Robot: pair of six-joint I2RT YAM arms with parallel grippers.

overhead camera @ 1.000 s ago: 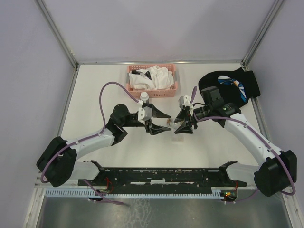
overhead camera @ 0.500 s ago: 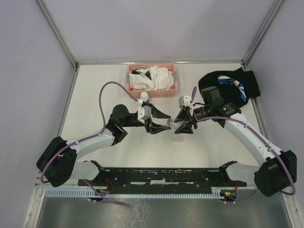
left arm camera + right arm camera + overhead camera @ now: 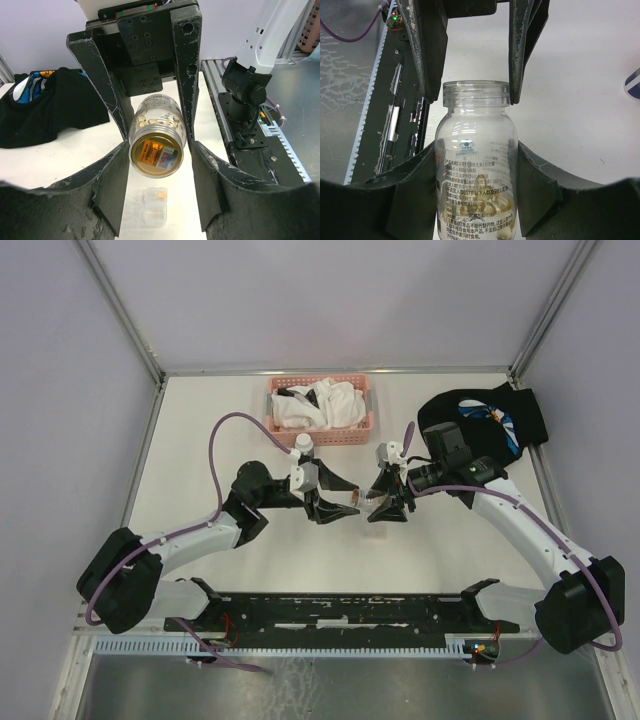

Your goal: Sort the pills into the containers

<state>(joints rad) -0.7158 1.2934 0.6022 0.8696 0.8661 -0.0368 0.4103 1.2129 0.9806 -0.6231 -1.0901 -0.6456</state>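
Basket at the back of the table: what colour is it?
Pink basket, holding white cloths; clearest in the top external view.

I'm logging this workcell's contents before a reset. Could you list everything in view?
pill bottle: one, clear, yellowish pills inside, gold-lidded, held in the air between both pincers
clear box: one, colourless, on the table below the bottle, something orange in one compartment
pink basket: one, pink, far centre
white cloths: a pile, white, inside the basket
black cloth: one, blue-patterned, far right
small white item: one, before the basket, too small to identify
left pincer: one, black, at the bottle's mouth
right pincer: one, black, on the bottle's body
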